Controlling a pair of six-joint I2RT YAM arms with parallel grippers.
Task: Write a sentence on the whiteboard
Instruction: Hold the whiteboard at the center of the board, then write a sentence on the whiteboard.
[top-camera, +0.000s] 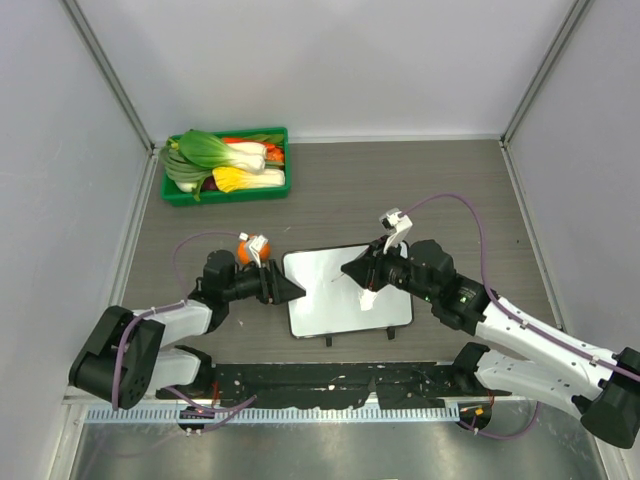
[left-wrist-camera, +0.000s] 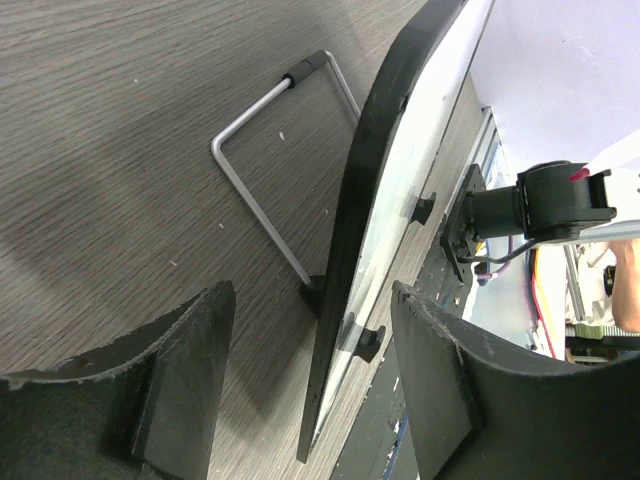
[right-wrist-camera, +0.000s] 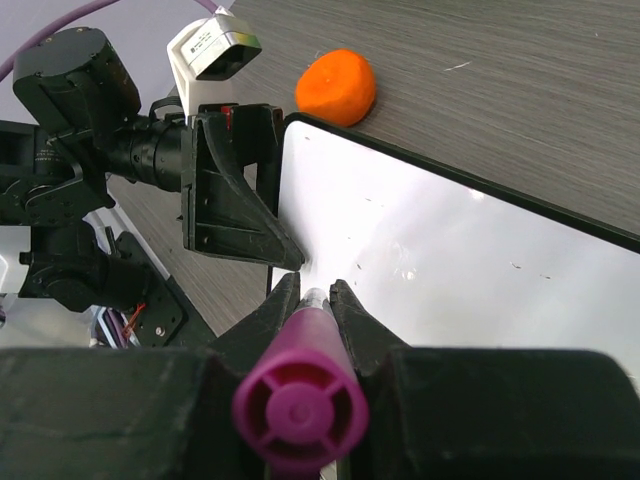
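The whiteboard (top-camera: 345, 300) sits in the middle of the surface (top-camera: 450, 190), between the two arms, with its two little feet toward the bases. We judge it light and stiff. Its glossy face would let a pad slide, and under the push of a pen it will probably shift or rock unless something pins it. The thin black frame is the place to take hold, not the white face.

The left gripper (top-camera: 294, 289) is at that frame. Its jaws stand apart, one on each side of the board's left edge, with a gap showing on both sides, so nothing is clamped yet. The right gripper (right-wrist-camera: 313, 290) is closed tight on a magenta marker (right-wrist-camera: 300, 400) aimed at the white face.

The top view gives us the layout. A green tray (top-camera: 230, 195) of vegetables (top-camera: 225, 160) is well apart at the far left, and an orange (top-camera: 243, 250) lies just beside the left wrist.

Only the left wrist view shows the board's edge raised off the surface, with a bent wire stand (left-wrist-camera: 262, 190) beneath it. From that we take the board to be propped at a slant, which the top view does not show.

Only the right wrist view shows the marker's butt seated between the fingers. It also shows the face bare except for a few specks, and we make out no writing on it. The fingers hide whether the tip touches the board.
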